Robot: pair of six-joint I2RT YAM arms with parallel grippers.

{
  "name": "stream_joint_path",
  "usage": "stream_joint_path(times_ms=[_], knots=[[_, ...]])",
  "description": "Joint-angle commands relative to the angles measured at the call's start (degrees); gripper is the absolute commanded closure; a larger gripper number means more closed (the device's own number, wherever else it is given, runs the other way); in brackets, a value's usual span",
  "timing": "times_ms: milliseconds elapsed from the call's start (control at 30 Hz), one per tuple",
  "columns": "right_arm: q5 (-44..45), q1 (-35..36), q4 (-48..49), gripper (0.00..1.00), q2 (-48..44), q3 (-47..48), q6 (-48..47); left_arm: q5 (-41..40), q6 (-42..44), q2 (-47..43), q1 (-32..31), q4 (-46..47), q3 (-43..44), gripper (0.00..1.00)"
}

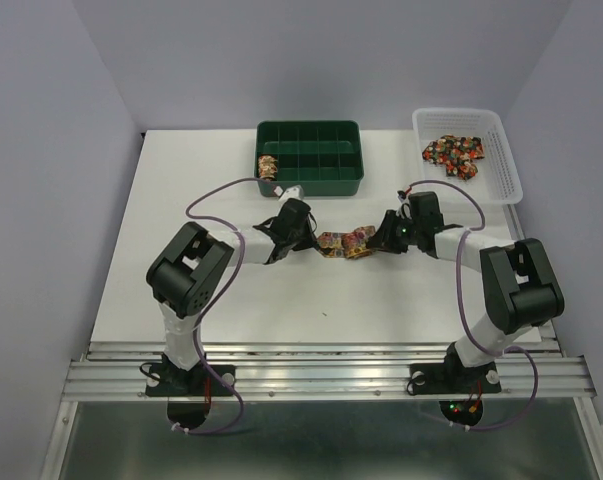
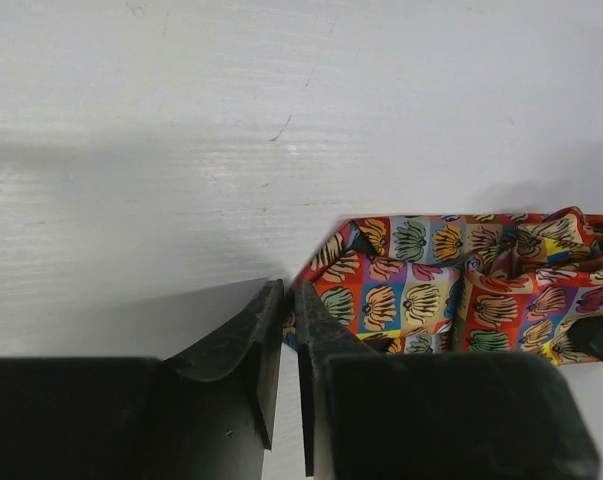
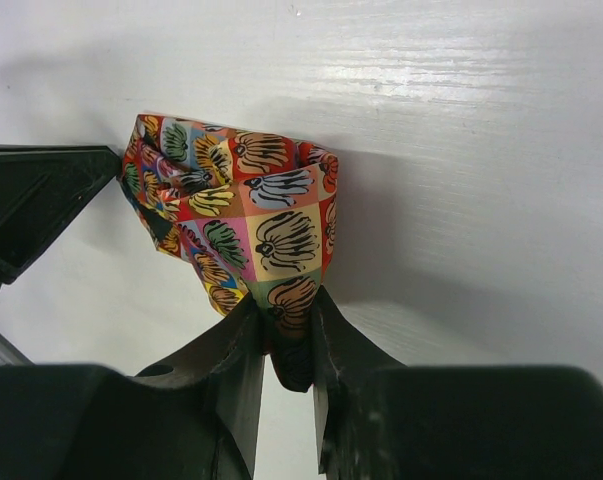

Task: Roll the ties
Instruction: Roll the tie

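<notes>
Tie (image 1: 343, 243), partly bunched, lying at the middle of the white table (image 1: 181, 290) between both arms. Right gripper (image 3: 284, 300): clenched on a fold at one end, the fabric standing up as a loop. Left gripper (image 2: 289, 290): jaws almost together at the tie's opposite corner; whether fabric is pinched cannot be told. Far edge, centre: green tray (image 1: 311, 186) with one rolled tie (image 1: 267, 165) in a left compartment. Far right corner: white basket (image 1: 503, 175) holding loose ties (image 1: 453, 153).
</notes>
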Motion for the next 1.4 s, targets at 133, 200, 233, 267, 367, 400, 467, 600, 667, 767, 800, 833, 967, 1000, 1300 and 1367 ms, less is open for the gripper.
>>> stream_joint_path(times_ms=[133,200,233,267,367,400,467,600,667,767,800,833,967,1000,1300,1367], knots=[[2.51,0.45,-0.03,0.86,-0.26,4.71,0.38,-2.23,4.73,1.37,-3.9,-2.44,3.16,0.8],[3.83,0.45,-1.86,0.85,-0.26,5.41,0.82,-2.67,4.81,1.72,-4.43,-3.5,3.43,0.8],[4.45,0.45,-2.66,0.86,-0.44,6.29,0.91,-3.63,4.9,2.16,-5.22,-3.85,3.43,0.81],[5.06,0.62,-3.02,0.86,-0.53,6.64,0.73,-4.16,4.47,2.51,-5.48,-4.9,3.43,0.81],[7.96,1.15,-6.51,0.86,-0.7,8.83,-1.28,-5.13,3.59,3.21,-5.84,-5.87,2.99,0.83],[10.14,1.15,-9.06,0.85,-0.7,9.54,-1.72,-5.48,3.32,3.56,-5.84,-5.96,2.56,0.84],[12.61,1.15,-11.53,0.85,-0.62,11.12,-3.3,-6.71,3.14,3.92,-5.84,-6.75,2.55,0.84],[14.56,1.15,-16.11,0.85,-0.62,13.32,-5.06,-6.19,3.32,4.8,-5.84,-7.11,2.99,0.85],[14.56,1.15,-17.95,0.85,-0.7,14.38,-6.03,-6.1,3.41,4.97,-5.93,-7.11,3.17,0.85],[15.7,1.15,-21.47,0.85,-0.27,16.57,-7.88,-6.19,3.58,4.54,-5.93,-7.02,3.17,0.84],[16.05,1.15,-21.83,0.85,-0.09,16.93,-8.14,-6.1,3.58,4.45,-5.93,-7.02,3.17,0.85],[15.79,1.15,-22.09,0.86,0.09,17.02,-8.49,-6.1,3.58,4.18,-6.1,-6.93,3.34,0.85],[20.17,2.56,-24.72,0.87,0.44,17.98,-8.85,-6.1,3.93,3.31,-6.8,-7.02,3.7,0.85],[21.4,2.73,-25.16,0.87,0.53,18.16,-8.76,-6.01,3.85,2.95,-6.98,-7.02,3.78,0.84],[31.42,4.05,-30.09,0.89,1.58,20.09,-7.09,-4.35,3.76,-2.93,-7.07,-6.76,3.96,0.84],[34.15,4.4,-31.05,0.89,1.67,20.62,-6.83,-3.99,3.76,-4.78,-6.98,-6.23,3.0,0.84]])
